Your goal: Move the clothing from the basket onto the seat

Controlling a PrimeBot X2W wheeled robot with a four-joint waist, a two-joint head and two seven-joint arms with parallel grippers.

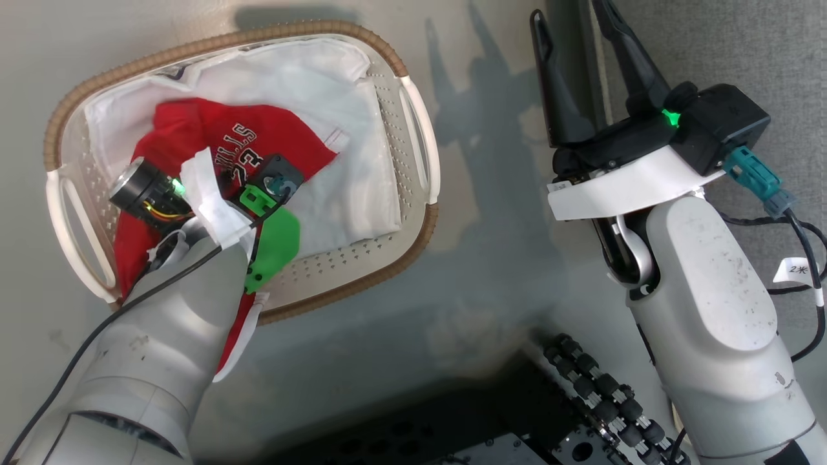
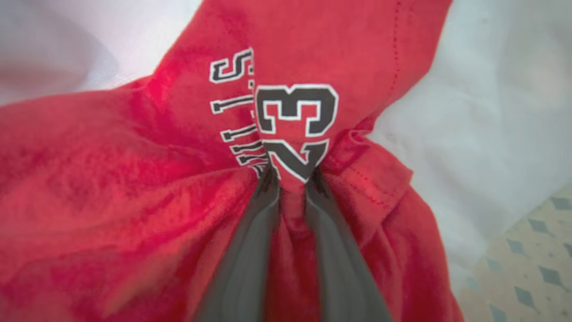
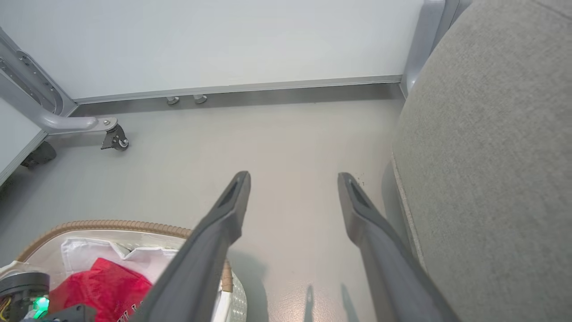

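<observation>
**Item 1, robot base** (image 1: 581, 394): dark wheeled chassis at 6 o'clock in the head view, nearest the camera.

**Item 2, left gripper** (image 2: 292, 179): its pale forearm rises from 7 o'clock in the head view and reaches down into the basket. In the left wrist view the two dark fingers (image 2: 250, 250) stand close together, clenched on a bunched fold of red fabric just below the printed "23".

**Item 3, the clothing** (image 1: 258, 139): red garment with white trim, lettering partly readable. It lies inside the basket at 10 o'clock in the head view, with one end trailing over the basket's near rim beside the forearm. Pinched by the left gripper.

**Item 4, white liner** (image 1: 342, 187): spread under and around the clothing, toward 3 o'clock of the red fabric.

**Item 5, the basket** (image 1: 213, 42): white perforated plastic with a brown woven rim and white handles, standing on the floor (image 1: 491, 258).

**Item 6, right gripper** (image 1: 572, 26): at 1 o'clock in the head view, fingers spread wide and released, holding nothing. It hangs over bare floor between the basket and the seat.

**Item 7, the seat** (image 3: 491, 156): grey upholstery along 3 o'clock of the right wrist view, apart from the basket, with no clothing on the visible part.

**Item 8, castor leg** (image 3: 114, 138): grey metal, at 10 o'clock in the right wrist view.

**Item 9, movable panel** (image 3: 223, 40): white, with a grey metal frame, farthest off at 12 o'clock.
</observation>
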